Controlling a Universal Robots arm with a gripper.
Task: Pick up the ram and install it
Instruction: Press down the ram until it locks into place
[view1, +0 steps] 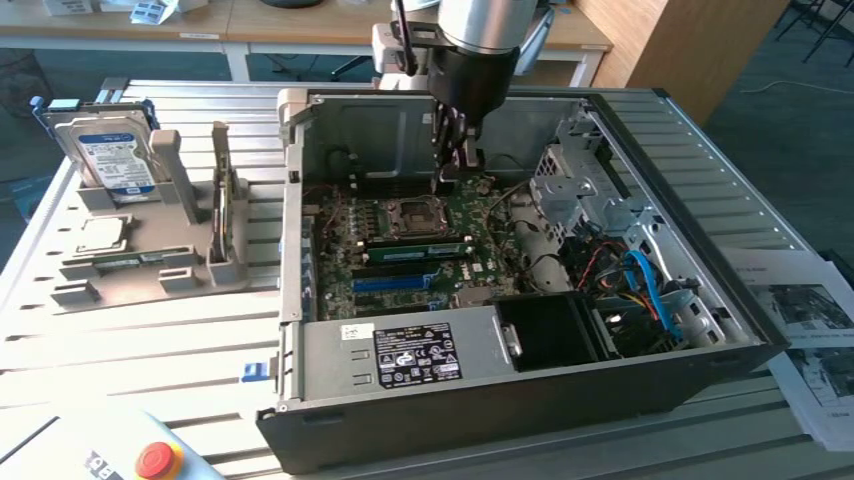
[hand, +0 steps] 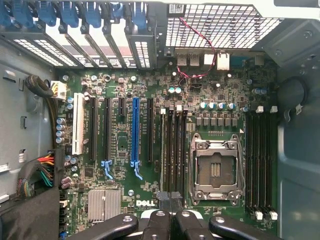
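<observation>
— Where's the ram?

— In the open case, on the motherboard. From the case's near edge you meet the power supply, the blue slot, then that green stick, lying along the near side of the processor socket.

— Properly seated?

— Can't tell.

— And the gripper?

— Hanging over the board's far part, jaws pressed together, nothing visible between them.

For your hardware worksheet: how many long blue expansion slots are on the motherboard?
1: the blue slot lies between black slots on the motherboard; none looks hidden.
</observation>
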